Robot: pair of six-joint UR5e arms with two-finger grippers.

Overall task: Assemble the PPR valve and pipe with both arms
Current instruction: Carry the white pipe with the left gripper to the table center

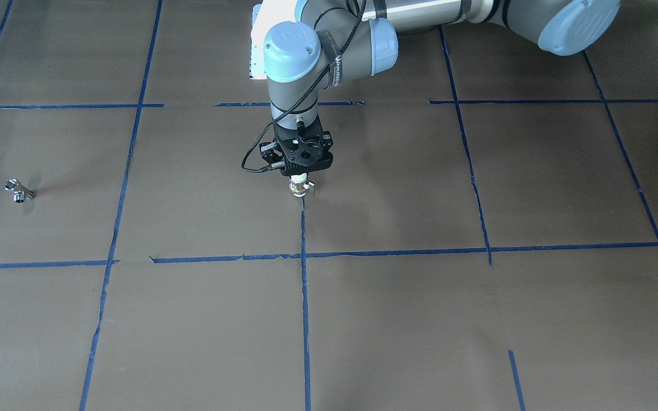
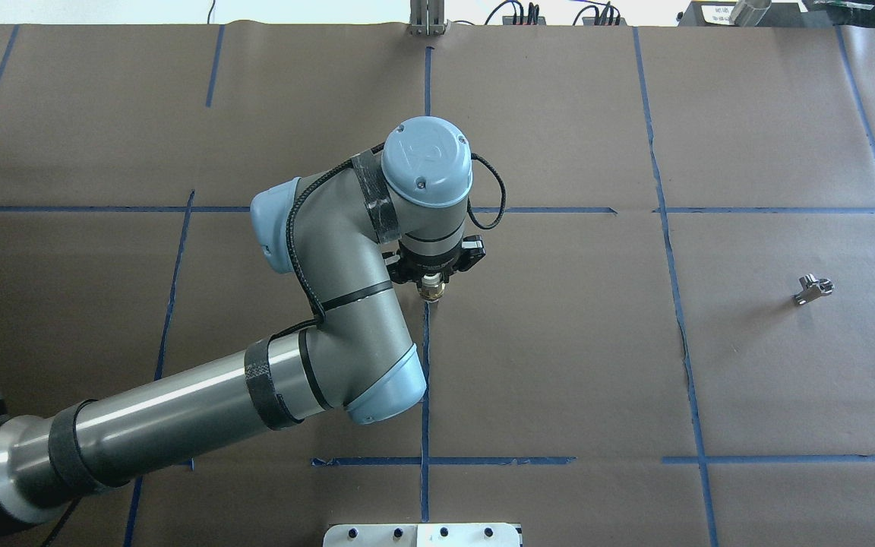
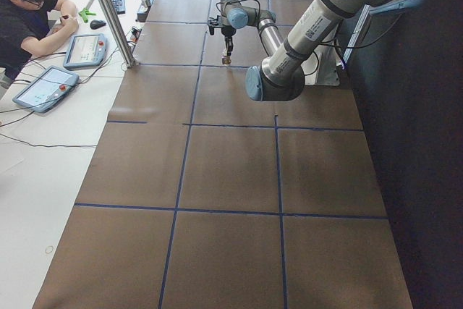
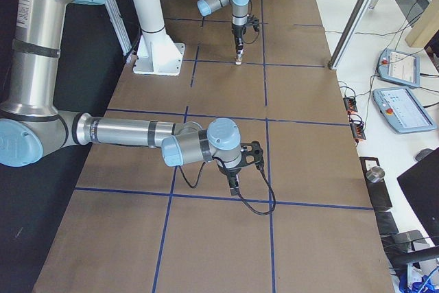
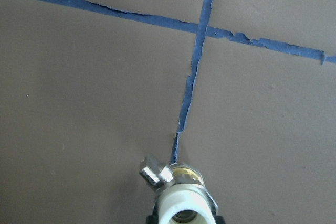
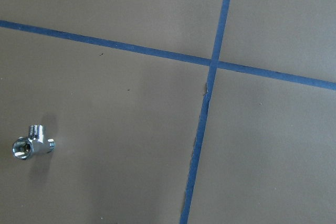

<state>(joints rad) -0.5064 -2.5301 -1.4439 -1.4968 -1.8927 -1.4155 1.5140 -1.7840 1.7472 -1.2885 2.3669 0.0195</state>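
My left gripper [image 1: 301, 177] is shut on the PPR valve [image 1: 300, 186] and points straight down at mid-table, low over a blue tape line. The valve also shows in the overhead view [image 2: 431, 289] and in the left wrist view [image 5: 181, 195], with its white tube end, brass middle and small metal handle. The pipe [image 1: 19, 191], a chrome fitting, lies alone on the brown paper far to my right [image 2: 812, 289]. It also shows in the right wrist view [image 6: 31, 142]. My right gripper [image 4: 235, 184] shows only in the exterior right view; I cannot tell whether it is open or shut.
Blue tape lines [image 2: 677, 304] divide the brown paper into squares. A white base plate [image 2: 422, 534] sits at my edge of the table and a metal post [image 2: 426, 19] at the far edge. An operator [image 3: 29, 5] sits beyond it with tablets.
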